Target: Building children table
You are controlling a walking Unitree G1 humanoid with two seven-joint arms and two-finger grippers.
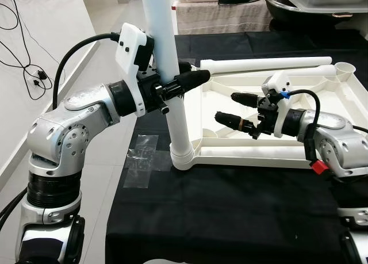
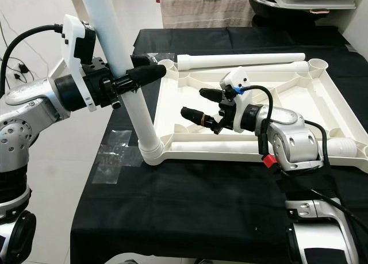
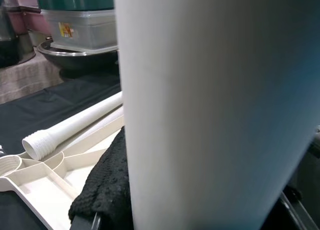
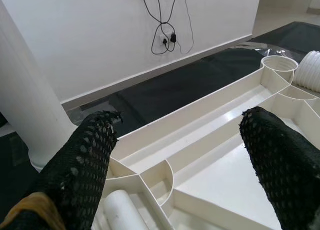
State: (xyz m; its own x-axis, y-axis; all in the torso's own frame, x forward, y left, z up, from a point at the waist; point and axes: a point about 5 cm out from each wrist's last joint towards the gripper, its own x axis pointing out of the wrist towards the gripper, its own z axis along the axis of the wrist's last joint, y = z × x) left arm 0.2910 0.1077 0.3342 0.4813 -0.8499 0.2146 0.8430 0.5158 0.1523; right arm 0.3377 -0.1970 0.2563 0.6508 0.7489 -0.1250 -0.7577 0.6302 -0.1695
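Note:
A white plastic tabletop lies upside down on a black cloth. A white table leg stands upright in the tabletop's near left corner socket. My left gripper is shut on this leg about halfway up; the leg looms close in the left wrist view. My right gripper is open and hovers over the tabletop's inside, a little right of the leg, with nothing between its fingers. Three more white legs lie loose: two along the far rim, one in the near channel.
The black cloth covers the work surface. Clear tape patches lie at its left edge. Plastic storage boxes and a dark basin stand behind the tabletop. A white wall with dangling cables is at the left.

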